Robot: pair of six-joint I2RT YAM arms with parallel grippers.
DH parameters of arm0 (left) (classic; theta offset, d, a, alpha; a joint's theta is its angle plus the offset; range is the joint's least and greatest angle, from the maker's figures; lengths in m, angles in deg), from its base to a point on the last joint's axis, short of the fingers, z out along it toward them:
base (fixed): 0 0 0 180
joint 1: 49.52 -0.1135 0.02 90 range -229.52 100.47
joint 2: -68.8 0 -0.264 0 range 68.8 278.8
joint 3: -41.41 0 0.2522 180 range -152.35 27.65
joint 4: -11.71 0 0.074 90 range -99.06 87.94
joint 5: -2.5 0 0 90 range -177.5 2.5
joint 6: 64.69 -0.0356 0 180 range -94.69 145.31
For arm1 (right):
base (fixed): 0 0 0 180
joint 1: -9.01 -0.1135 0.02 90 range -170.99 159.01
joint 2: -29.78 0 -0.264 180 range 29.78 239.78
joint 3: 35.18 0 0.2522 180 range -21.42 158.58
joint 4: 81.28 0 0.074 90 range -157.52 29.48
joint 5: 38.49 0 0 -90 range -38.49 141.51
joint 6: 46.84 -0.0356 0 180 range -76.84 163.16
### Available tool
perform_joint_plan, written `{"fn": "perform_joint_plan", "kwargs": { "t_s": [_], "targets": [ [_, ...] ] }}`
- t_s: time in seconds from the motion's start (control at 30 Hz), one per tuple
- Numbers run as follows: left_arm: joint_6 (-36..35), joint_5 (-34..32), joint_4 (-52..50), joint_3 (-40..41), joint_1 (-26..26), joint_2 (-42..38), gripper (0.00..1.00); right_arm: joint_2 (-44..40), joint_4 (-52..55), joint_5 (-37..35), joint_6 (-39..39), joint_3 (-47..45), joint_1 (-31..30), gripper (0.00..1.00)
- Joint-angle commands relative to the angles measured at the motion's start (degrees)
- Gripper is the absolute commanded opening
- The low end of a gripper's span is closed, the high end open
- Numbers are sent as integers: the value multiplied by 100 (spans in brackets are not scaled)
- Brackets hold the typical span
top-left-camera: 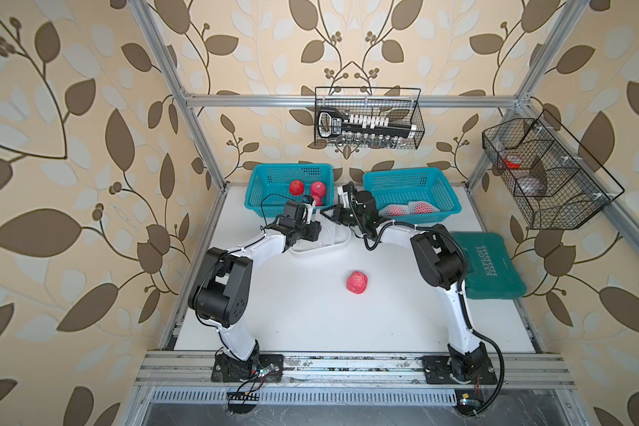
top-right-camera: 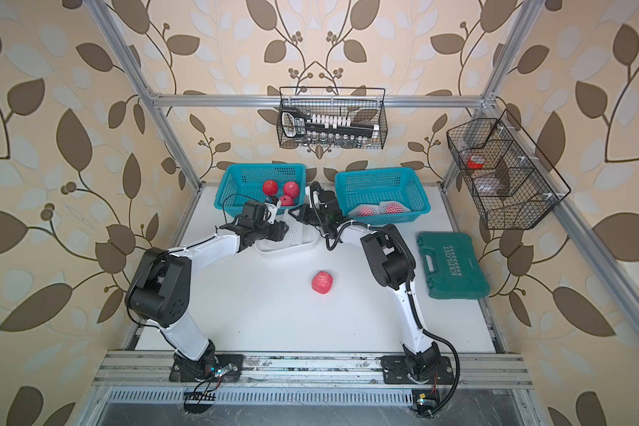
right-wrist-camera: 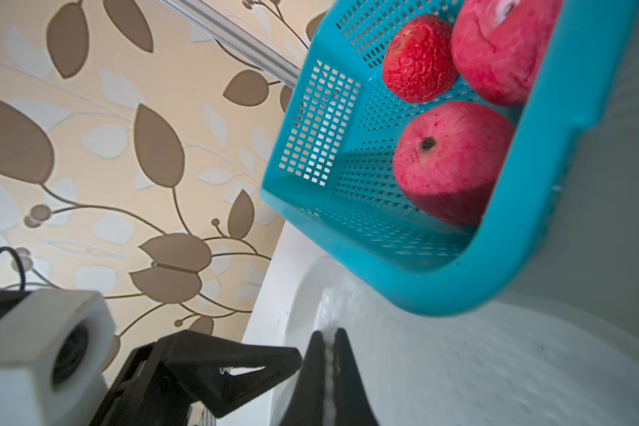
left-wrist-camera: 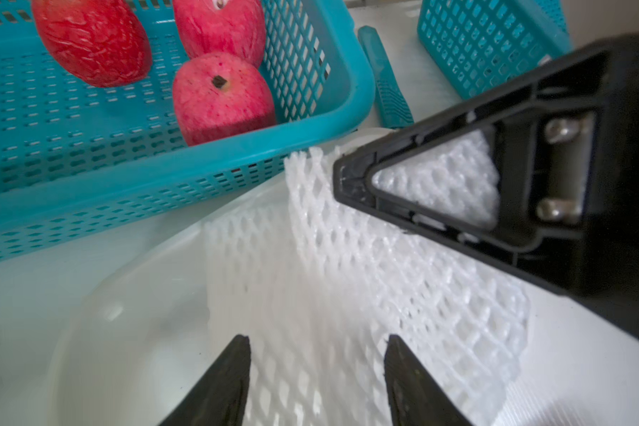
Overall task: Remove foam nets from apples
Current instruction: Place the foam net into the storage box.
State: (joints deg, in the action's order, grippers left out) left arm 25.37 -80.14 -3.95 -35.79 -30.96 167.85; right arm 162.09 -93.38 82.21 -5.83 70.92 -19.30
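A white tub at mid-table holds loose foam nets. My left gripper hangs open just above them, mesh showing between its fingertips. My right gripper is shut on a thin edge of a foam net that hangs over the tub, close to the left gripper. Three bare apples lie in the left teal basket. Two netted apples sit in the right teal basket. One bare apple rests on the table.
A green tool case lies at the table's right edge beside the right arm. Two black wire baskets hang on the frame, at the back and on the right. Both teal baskets stand directly behind the tub, and a teal strip lies between them.
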Motion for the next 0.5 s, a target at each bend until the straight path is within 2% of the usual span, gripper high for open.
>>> {"fn": "perform_joint_plan", "kwargs": {
  "t_s": [0.0, 0.07, 0.17, 0.33, 0.4, 0.47],
  "targets": [
    [-224, -66, 8, -290, 146, -37, 60, -137, 143, -228, 191, -91, 5, 10],
    [-221, 1, -8, -339, 156, -50, 60, -169, 236, -287, 270, -114, -5, 13],
    [-231, 116, 37, -359, 178, -55, 60, -206, 345, -388, 342, -146, 19, 28],
    [-238, 46, -31, -432, 183, 142, 60, -433, 146, -305, 359, -324, 45, 35],
    [-243, 29, 4, -424, 191, 196, 60, -600, 215, -359, 437, -392, 54, 50],
    [-253, 19, 18, -441, 203, 250, 60, -796, 225, -424, 540, -477, 59, 52]
  ]
}}
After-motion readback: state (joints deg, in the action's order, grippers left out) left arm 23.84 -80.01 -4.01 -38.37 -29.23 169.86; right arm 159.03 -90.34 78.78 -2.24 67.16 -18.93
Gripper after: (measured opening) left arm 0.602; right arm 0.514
